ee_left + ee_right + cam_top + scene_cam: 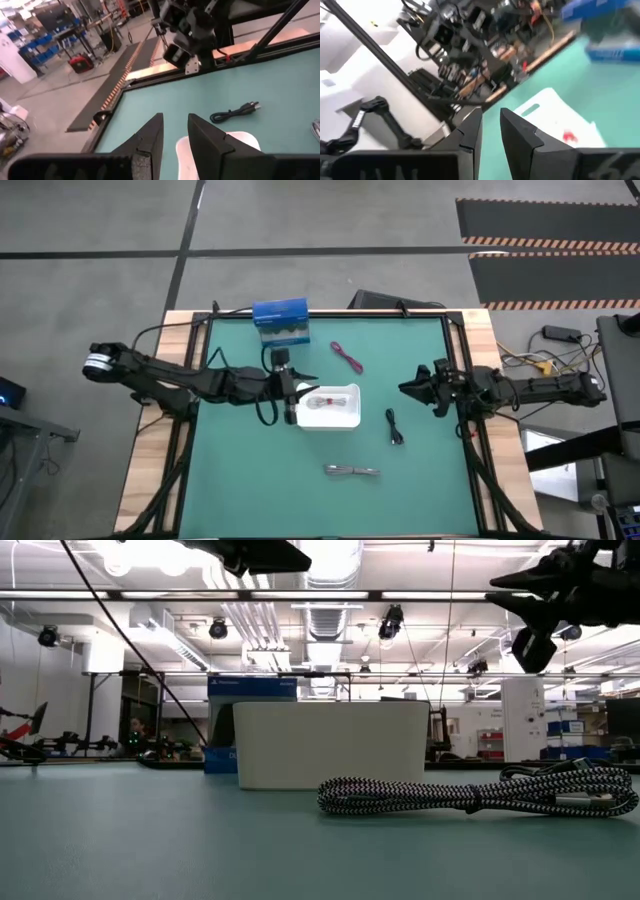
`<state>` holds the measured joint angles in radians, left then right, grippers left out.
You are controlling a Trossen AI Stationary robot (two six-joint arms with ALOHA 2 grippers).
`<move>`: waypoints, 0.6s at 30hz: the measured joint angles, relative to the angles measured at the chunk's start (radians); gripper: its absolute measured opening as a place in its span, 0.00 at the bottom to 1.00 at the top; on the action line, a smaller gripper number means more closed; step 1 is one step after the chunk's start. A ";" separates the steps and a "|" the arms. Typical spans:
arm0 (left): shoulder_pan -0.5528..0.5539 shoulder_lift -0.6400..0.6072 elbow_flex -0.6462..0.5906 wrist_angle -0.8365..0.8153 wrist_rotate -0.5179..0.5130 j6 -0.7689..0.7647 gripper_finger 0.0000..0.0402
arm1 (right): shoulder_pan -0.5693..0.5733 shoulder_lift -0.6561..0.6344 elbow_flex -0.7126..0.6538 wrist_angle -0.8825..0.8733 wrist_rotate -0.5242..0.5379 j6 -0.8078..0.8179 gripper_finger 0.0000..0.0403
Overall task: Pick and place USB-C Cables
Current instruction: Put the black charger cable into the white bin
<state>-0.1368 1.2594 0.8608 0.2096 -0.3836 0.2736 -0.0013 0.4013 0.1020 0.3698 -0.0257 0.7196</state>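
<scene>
A white tray [345, 418] stands mid-table and holds a pale bundled cable [325, 401] with a red bit [568, 136]. Three more USB-C cables lie loose on the green mat: a magenta one [347, 357] beyond the tray, a black one [395, 428] to its right, and a grey-silver braided one [352, 471] toward the near edge. My left gripper [300, 392] hovers above the tray's left end, its fingers [175, 117] a narrow gap apart around nothing. My right gripper [405, 388] hangs in the air right of the tray, also narrowly open [491, 112] and empty.
A blue box [280, 322] stands at the far edge behind the tray. In the low view the braided cable [480, 797] lies in front of the tray [330, 745]. Bare mat stretches along the near left and near right. Wooden borders and black frame rails edge the table.
</scene>
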 joint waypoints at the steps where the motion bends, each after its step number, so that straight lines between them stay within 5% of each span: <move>1: 0.000 -0.009 0.000 -0.007 -0.001 0.008 0.18 | 0.010 0.014 0.014 -0.023 0.000 0.016 0.15; 18: 0.000 -0.077 -0.002 -0.012 -0.053 0.023 0.18 | 0.069 0.353 0.491 -1.030 0.079 0.352 0.15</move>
<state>-0.1368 1.1824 0.8593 0.1980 -0.4366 0.2970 0.0680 0.7547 0.5934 -0.6598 0.0529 1.0717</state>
